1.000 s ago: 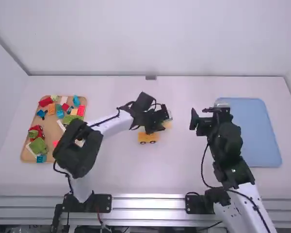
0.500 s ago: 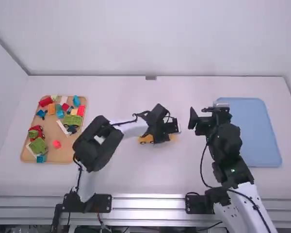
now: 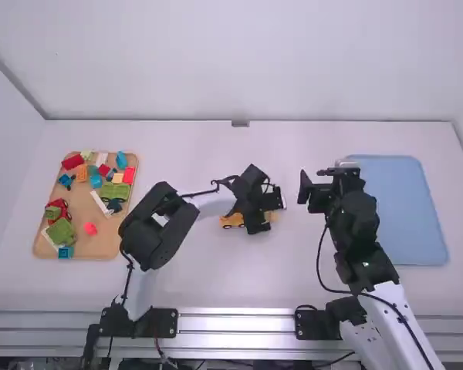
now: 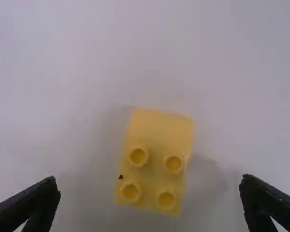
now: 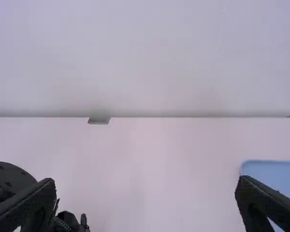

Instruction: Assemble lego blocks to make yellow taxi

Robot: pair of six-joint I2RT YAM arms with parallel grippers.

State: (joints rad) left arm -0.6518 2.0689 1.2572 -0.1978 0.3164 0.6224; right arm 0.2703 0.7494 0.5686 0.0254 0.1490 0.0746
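Two claws, both spread wide, and the action is all on the left! The left gripper (image 4: pixel 150 185) has nothing in its grasp; the yellow block (image 4: pixel 154 162) lies on the white table (image 4: pixel 48 96), studs up, between the open fingers but touching neither. And right beside that dark gripper in the high view — the yellow wheeled piece (image 3: pixel 232 221), surely the taxi's base.

So where could this go wrong? That block sits a touch askew to the fingers, so a straight squeeze might catch a corner first and spin it. One end looks smooth and sloped; pinch too near it, or too high, and the block could squirt free or come up tilted. Tilted means studs out of line, and a press onto the base that seats only one side.

Then the neighbour! With the base so near, a finger coming down a little off could nudge it and send it rolling on its wheels. Nobody is holding it — the right gripper (image 5: pixel 145 186) is wide and empty, off by the blue tray (image 3: pixel 397 216). If the base needs bracing for the press, that arm would have to cross over, and with the left arm reaching in there, the two could knock.
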